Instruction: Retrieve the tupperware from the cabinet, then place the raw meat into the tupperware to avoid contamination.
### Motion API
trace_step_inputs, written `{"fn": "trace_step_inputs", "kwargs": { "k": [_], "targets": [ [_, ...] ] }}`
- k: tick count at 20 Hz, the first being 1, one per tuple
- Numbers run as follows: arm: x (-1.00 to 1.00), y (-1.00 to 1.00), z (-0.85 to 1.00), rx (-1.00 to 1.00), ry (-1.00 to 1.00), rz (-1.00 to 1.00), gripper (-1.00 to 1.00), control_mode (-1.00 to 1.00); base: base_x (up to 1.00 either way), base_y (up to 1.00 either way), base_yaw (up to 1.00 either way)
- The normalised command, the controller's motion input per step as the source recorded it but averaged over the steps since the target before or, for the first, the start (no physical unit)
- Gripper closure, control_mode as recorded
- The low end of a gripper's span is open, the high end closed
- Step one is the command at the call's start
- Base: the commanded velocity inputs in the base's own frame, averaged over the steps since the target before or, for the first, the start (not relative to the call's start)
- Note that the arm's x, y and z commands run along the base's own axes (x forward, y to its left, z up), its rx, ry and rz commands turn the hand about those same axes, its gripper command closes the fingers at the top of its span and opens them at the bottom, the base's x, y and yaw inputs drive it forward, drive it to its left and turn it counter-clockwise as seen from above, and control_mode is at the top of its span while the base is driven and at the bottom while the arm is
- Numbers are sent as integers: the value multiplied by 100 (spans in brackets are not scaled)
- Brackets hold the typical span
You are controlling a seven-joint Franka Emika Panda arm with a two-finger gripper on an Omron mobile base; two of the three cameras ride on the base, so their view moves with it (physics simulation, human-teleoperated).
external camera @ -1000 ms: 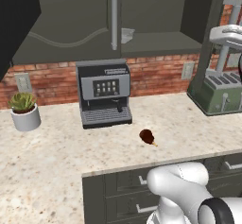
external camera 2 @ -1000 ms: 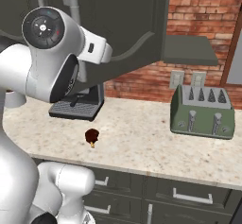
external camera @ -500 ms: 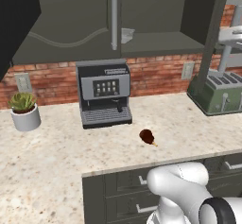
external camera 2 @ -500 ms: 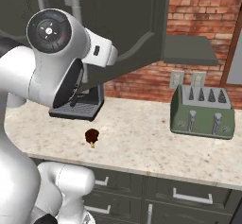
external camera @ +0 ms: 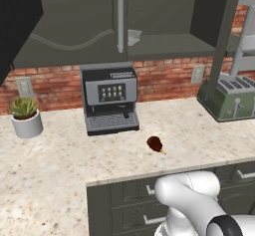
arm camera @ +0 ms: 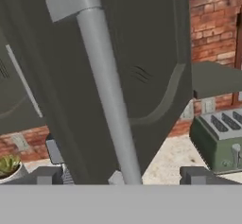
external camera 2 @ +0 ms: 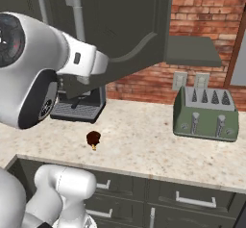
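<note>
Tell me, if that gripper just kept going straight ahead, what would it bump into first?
Most likely the silver bar handle of the open cabinet door. In the hand view it runs right between the gripper's spread fingertips, with the door panel just behind it. How close is unclear.

The cabinet's [external camera: 74,26] right door [external camera 2: 139,25] stands swung out over the counter [external camera: 60,160], its bar handle [arm camera: 106,90] between the gripper's [arm camera: 122,175] spread fingertips, barring the open shelf [external camera: 174,43]; coffee machine [external camera: 109,98] and toaster [external camera 2: 206,114] flank open worktop.

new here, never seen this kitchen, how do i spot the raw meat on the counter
Find the black coffee machine against the brick wall. On the speckled counter in front of it, slightly right, lies the raw meat: a small dark reddish-brown drumstick with a tan bone end, the only loose item there.
</note>
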Motion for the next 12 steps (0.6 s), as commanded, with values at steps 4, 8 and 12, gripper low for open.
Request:
{"fn": "trace_step_inputs", "kwargs": {
  "k": [4,8,12],
  "targets": [
    [-51,68,3,-31,6,-15,-100,-100,0,0,0],
    [-11,90,0,-37,17,-12,-100,-100,0,0,0],
    [1,54,0,-33,27,-7,-100,-100,0,0,0]
  ]
}}
